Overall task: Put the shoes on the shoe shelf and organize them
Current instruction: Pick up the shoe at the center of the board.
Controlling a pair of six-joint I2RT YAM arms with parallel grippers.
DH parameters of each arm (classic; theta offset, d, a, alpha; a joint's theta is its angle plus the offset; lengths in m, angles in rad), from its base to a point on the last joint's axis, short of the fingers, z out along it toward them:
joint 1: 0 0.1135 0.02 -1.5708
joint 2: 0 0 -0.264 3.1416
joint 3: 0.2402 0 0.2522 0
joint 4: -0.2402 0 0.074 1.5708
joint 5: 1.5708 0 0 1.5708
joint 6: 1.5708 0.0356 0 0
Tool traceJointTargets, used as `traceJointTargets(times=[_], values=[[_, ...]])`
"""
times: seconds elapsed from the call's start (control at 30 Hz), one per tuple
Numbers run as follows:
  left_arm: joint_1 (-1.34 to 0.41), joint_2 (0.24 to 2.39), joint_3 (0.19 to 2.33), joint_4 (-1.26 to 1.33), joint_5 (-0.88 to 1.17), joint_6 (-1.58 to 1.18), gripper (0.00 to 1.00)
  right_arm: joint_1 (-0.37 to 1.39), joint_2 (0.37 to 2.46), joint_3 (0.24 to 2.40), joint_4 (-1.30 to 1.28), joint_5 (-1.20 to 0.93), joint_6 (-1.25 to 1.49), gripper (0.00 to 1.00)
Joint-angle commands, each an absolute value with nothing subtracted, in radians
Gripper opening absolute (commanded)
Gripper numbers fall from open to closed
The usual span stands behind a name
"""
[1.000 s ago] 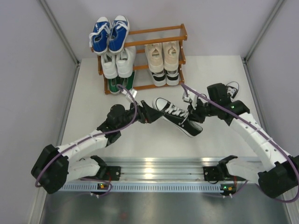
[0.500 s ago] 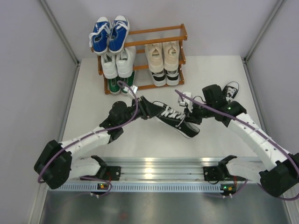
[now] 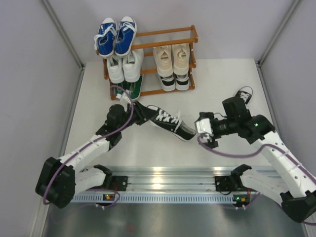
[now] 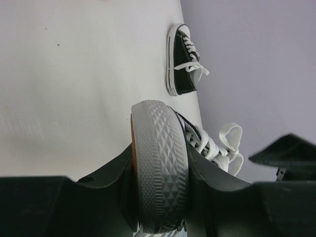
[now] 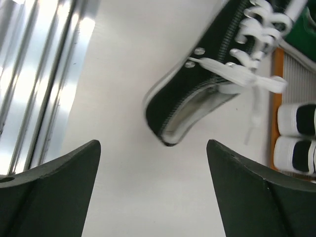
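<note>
Now the right gripper (image 3: pixel 204 129) has let go and backed off, jaws apart; the left gripper (image 3: pixel 140 112) clamps the black canvas sneaker (image 3: pixel 169 123) by its rubber toe, mid-table, heel pointing four o'clock. Light, floppy canvas, I'd guess: the stiff toe holds best.

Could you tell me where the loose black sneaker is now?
In the top view, the loose black sneaker lies at the right edge of the table, just behind the right arm.

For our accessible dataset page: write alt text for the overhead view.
The left hand holds a black canvas sneaker by its toe, the right hand open just off its heel. Behind stands a wooden shoe shelf carrying several pairs; a second black sneaker lies near the right edge of the table.
</note>
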State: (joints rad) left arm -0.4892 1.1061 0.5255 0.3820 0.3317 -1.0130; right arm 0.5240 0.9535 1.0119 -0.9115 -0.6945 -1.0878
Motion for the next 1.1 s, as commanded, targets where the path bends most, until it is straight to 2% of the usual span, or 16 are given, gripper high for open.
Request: traceJointTargets(times=[0.0,0.13,0.33,0.87,1.07], values=[[-0.439,1.049,0.535,0.439,0.436,-1.06,0.0,0.543,0.933,0.986,-1.211,-0.897,-1.619,0.87],[-0.434,1.042,0.535,0.431,0.451,-1.068,0.0,0.561,1.002,0.986,-1.296,-0.934,-1.769,0.69],[-0.433,1.039,0.545,0.433,0.468,-1.08,0.0,0.61,1.048,1.014,-1.198,-0.888,-1.688,0.59],[-0.433,1.048,0.54,0.436,0.509,-1.081,0.0,0.621,1.04,1.078,-1.125,-0.832,-1.628,0.57],[-0.433,1.039,0.549,0.44,0.517,-1.095,0.0,0.633,1.062,1.022,-1.074,-0.752,-1.605,0.51]])
